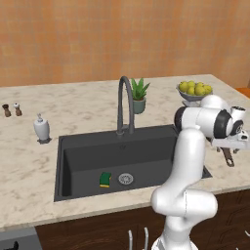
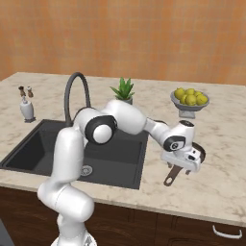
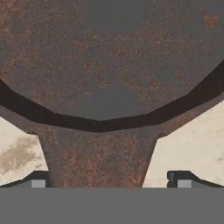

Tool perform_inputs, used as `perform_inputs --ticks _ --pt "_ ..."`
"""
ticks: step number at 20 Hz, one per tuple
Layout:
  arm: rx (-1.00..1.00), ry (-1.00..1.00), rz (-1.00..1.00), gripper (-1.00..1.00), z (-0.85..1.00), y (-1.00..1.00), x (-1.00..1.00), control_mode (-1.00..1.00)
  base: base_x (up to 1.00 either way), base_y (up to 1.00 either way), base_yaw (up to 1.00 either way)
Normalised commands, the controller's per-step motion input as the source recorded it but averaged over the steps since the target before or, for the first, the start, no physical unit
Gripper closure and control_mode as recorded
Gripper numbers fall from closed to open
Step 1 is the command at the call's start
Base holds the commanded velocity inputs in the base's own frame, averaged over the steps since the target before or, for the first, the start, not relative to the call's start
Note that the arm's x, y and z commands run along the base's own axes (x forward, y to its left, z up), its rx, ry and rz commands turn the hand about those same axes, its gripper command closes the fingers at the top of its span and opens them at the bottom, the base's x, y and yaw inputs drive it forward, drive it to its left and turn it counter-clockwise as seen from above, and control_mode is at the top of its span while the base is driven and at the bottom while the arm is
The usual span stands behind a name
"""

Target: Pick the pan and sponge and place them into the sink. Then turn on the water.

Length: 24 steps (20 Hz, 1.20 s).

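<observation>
Rusty brown metal lies close under the end effector (image 3: 108,183): one pan (image 3: 105,57), with its handle running back between the two dark fingertips (image 3: 38,183). The fingertips stand apart on either side of the handle and show bare desk between themselves and it, so the end effector is open and not gripping.

From the base cameras the end effector (image 2: 185,166) sits low over the pan (image 2: 198,154) on the marble desk (image 2: 221,139), to the right of the sink (image 1: 78,156). The pan handle (image 2: 172,176) points toward the near edge of the desk.

One sponge (image 1: 105,179), green over yellow, lies on the sink floor just left of the round silver drain (image 1: 126,178). One dark arched faucet (image 1: 125,105) rises at the far rim of the sink.

Farther out stand one potted plant (image 1: 139,95) just right of the faucet, one bowl of lemons (image 1: 194,91) at the far right, one soap bottle (image 1: 41,128) left of the sink, and two small shakers (image 1: 11,110) at the far left.
</observation>
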Motion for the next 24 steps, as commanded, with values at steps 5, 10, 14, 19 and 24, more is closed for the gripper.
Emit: perform_inputs --ticks 5,10,14,19,24 --pt "0.0 0.0 0.0 1.0 -0.12 -0.01 0.19 -1.0 0.0 0.0 0.0" --pt "0.0 0.0 0.03 1.0 0.01 0.04 -0.02 -1.0 0.0 0.0 0.0" --pt "0.0 -0.03 0.14 1.0 0.4 0.09 -0.23 -1.0 0.0 0.0 0.0" --pt "-0.06 -0.13 0.25 1.0 0.53 0.58 -0.2 -1.0 0.0 0.0 0.0" --pt "-0.17 0.0 0.54 1.0 0.19 0.98 -0.01 -1.0 0.0 0.0 0.0"
